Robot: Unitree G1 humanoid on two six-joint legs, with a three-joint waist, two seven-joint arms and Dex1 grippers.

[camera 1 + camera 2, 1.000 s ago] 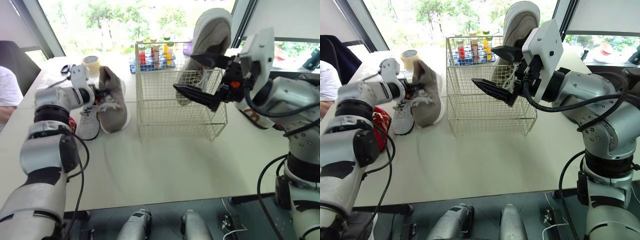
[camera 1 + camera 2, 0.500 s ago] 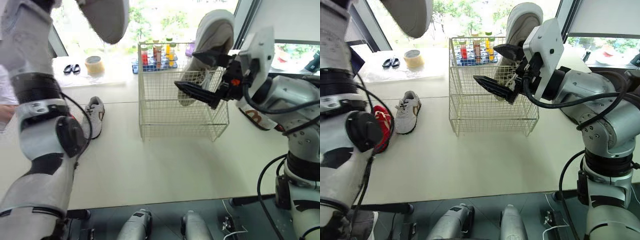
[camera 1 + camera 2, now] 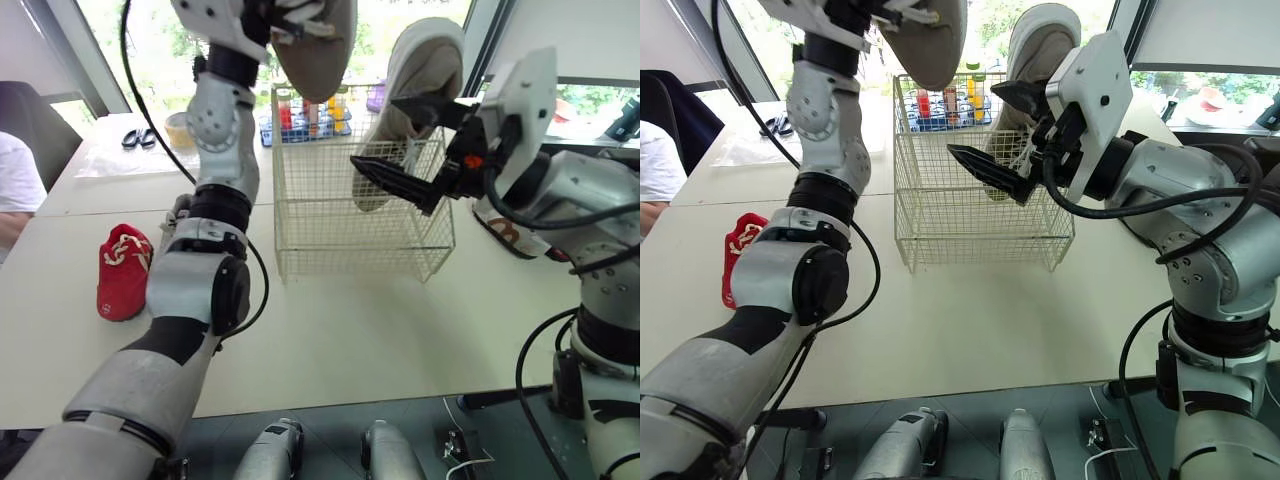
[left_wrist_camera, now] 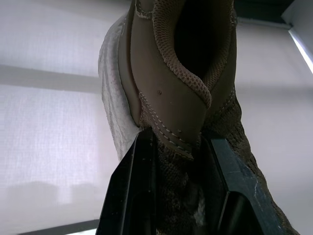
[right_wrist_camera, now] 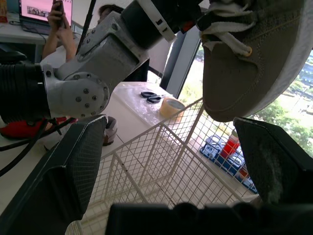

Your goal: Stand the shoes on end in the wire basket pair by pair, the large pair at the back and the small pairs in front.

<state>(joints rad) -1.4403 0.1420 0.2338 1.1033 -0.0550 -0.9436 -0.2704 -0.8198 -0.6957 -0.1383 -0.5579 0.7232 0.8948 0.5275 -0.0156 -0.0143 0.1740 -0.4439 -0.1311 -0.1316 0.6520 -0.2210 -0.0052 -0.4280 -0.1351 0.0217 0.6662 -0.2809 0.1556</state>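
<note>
— Fingers (image 4: 139,191) on the left gripper (image 4: 176,142): what have they got?
— They are clamped on the laced front of the grey-brown shoe (image 3: 315,45). It is held high with its toe pointing down, above the left part of the wire basket (image 3: 350,235).
— And the right gripper (image 3: 375,130)?
— Spread wide and gripping nothing. It is at the basket's upper right side, just beside the pale shoe (image 3: 425,70). That shoe stands on end at the back right of the basket, heel above the rim.
— Anything on the table (image 3: 350,330)?
— A red shoe (image 3: 123,272), lying well left of the basket.
</note>
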